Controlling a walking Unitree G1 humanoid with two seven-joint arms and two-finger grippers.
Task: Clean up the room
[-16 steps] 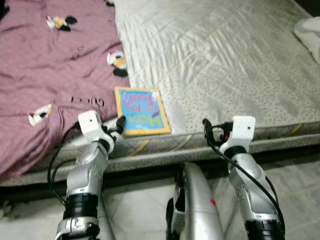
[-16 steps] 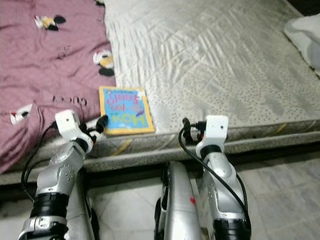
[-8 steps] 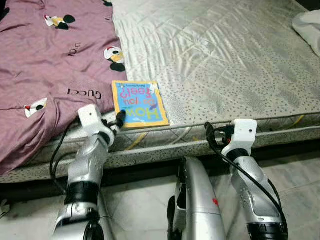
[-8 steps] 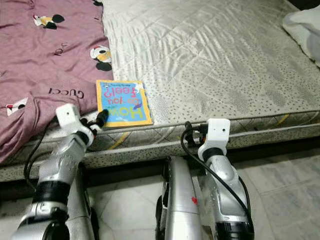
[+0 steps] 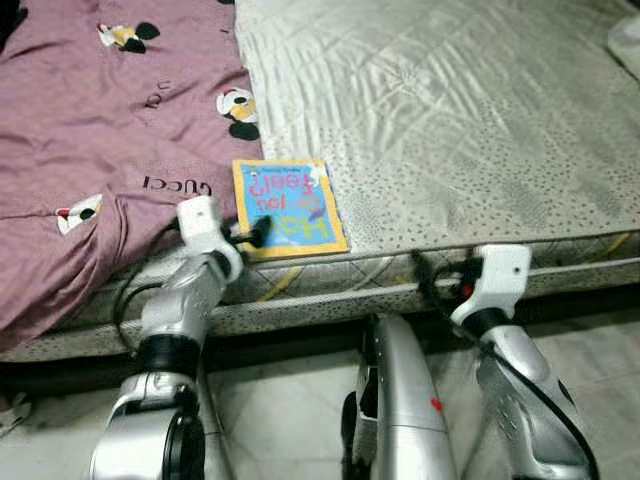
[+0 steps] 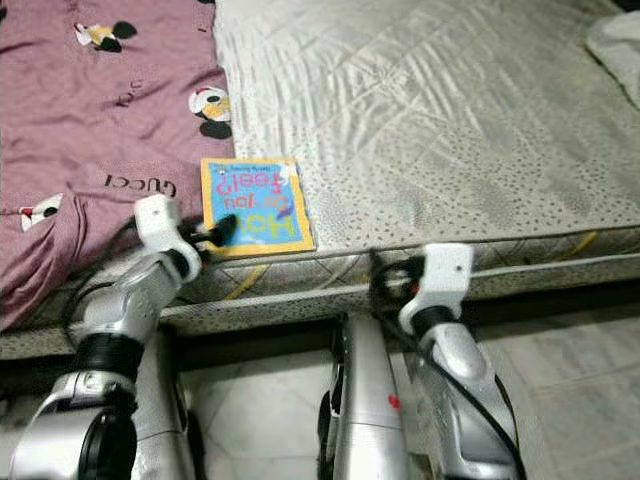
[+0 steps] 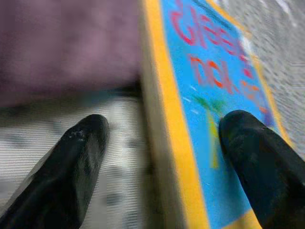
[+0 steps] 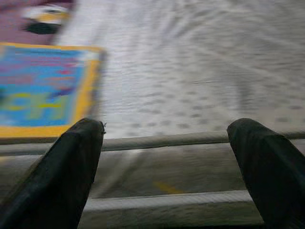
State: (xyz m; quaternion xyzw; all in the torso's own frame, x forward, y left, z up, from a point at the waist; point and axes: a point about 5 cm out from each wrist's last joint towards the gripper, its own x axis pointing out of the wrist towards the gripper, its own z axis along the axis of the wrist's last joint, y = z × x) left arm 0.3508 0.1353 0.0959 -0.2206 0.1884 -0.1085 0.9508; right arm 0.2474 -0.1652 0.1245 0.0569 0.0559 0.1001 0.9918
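Two left pincer (image 7: 157, 148) fingers astride book (image 7: 214, 95) edge.

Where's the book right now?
The book lies flat near the front edge of the mattress, on the robot's left, right beside the purple blanket. The open left gripper straddles its near left edge.

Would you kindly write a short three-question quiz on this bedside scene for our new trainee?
1. True or false: the left pincer is open and straddles the edge of the book.
2. The book lies on: A) the floor B) the mattress C) a chair.
3. Fill in: beside the book lies a ____ blanket printed with cartoon figures.

Key: 1 true; 2 B; 3 purple. The right pincer is open at the mattress edge.
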